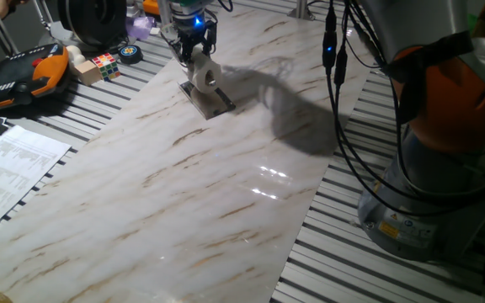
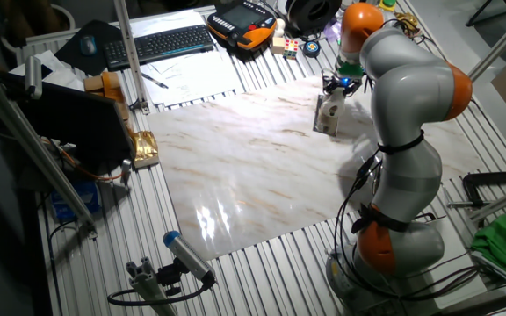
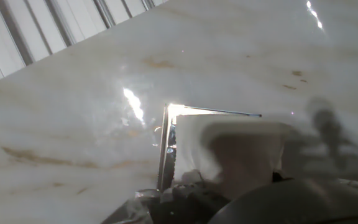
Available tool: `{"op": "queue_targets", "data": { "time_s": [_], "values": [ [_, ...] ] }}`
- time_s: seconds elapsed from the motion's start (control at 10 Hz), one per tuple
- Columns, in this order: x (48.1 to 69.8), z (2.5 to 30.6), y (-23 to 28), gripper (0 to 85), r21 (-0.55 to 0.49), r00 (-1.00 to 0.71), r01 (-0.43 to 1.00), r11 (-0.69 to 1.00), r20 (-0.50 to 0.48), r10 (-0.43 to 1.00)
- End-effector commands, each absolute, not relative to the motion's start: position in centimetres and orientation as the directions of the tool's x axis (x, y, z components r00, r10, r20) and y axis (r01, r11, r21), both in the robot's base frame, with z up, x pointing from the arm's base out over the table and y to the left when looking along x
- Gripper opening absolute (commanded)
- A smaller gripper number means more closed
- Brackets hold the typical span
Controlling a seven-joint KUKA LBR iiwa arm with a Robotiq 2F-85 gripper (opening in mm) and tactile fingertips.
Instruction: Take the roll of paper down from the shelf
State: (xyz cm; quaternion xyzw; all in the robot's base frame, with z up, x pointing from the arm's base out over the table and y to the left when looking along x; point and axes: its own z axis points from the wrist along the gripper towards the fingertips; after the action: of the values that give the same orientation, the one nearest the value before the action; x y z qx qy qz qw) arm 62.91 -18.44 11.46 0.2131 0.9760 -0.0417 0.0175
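The roll of paper (image 1: pixel 205 74) is a small white cylinder with a dark core hole facing the camera. It rests on the shelf (image 1: pixel 215 102), a thin dark plate on the marble top. My gripper (image 1: pixel 194 57) comes down onto the roll's upper back side, and its fingertips are hidden against the paper. The other fixed view shows the gripper (image 2: pixel 335 88) just above the roll (image 2: pixel 327 116). In the hand view the roll (image 3: pixel 229 152) fills the lower middle as a blurred white shape, with the shelf's bright edge (image 3: pixel 166 146) to its left. The jaws are closed on the roll.
The marble tabletop (image 1: pixel 183 185) stretches toward the front. At the back left lie a colour cube (image 1: pixel 105 64), a black and orange pendant (image 1: pixel 23 76) and a small round disc (image 1: pixel 130 52). Printed sheets (image 1: pixel 11 168) lie at the left. The arm's base (image 1: pixel 419 202) stands at the right.
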Motion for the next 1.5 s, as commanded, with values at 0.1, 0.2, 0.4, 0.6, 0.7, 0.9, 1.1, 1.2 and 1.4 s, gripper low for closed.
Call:
{"op": "queue_targets", "data": {
  "time_s": [0.1,0.2,0.4,0.6,0.7,0.9,1.1,1.2,1.4],
  "values": [
    [62.5,11.8,-18.2,26.0,-0.075,-0.909,0.416,0.906,-0.047,0.414],
    [62.2,12.1,-18.1,26.0,-0.074,-0.909,0.417,0.906,-0.045,0.415],
    [61.8,12.4,-17.9,26.3,-0.074,-0.909,0.417,0.906,-0.043,0.415],
    [61.4,12.6,-17.6,26.3,-0.073,-0.909,0.416,0.906,-0.043,0.414],
    [61.2,12.6,-17.4,26.7,-0.073,-0.911,0.413,0.908,-0.044,0.411],
    [60.7,12.7,-17.1,27.3,-0.070,-0.911,0.412,0.909,-0.046,0.409],
    [60.2,12.8,-16.9,28.7,-0.069,-0.911,0.412,0.909,-0.047,0.409],
    [60.0,12.9,-16.8,29.7,-0.067,-0.911,0.412,0.909,-0.048,0.409],
    [59.5,12.8,-16.6,30.7,-0.063,-0.911,0.412,0.909,-0.053,0.409]
  ]
}}
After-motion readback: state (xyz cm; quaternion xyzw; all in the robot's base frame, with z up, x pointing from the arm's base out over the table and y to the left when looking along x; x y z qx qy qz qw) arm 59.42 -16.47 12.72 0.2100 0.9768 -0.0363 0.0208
